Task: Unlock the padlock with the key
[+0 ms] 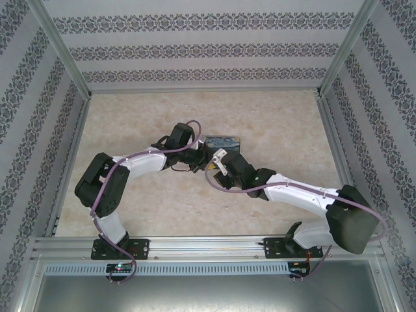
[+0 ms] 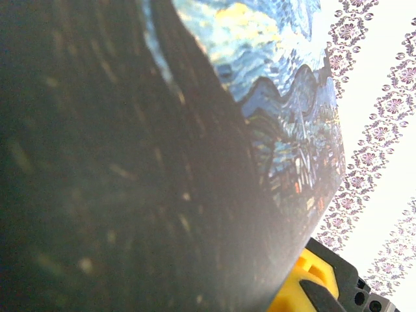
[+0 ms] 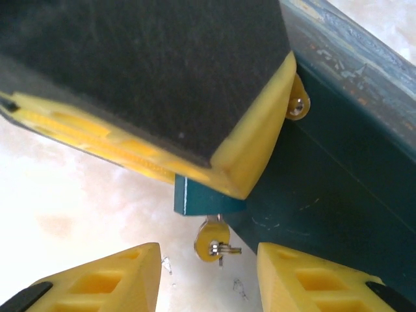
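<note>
While in padlock (image 3: 194, 199), key (image 3: 212, 242) hangs down

The key (image 3: 212, 239) sits in the padlock (image 3: 192, 198), just beside the box (image 3: 338, 188), between the right fingers (image 3: 110, 279).

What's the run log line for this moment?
left gripper: shut on padlock, beside box | right gripper: open, straddling key | key: sticking out of padlock, not yet gripped

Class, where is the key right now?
Right wrist view: the key sits just beneath the blue padlock, between the two yellow fingers of the right gripper.
</note>
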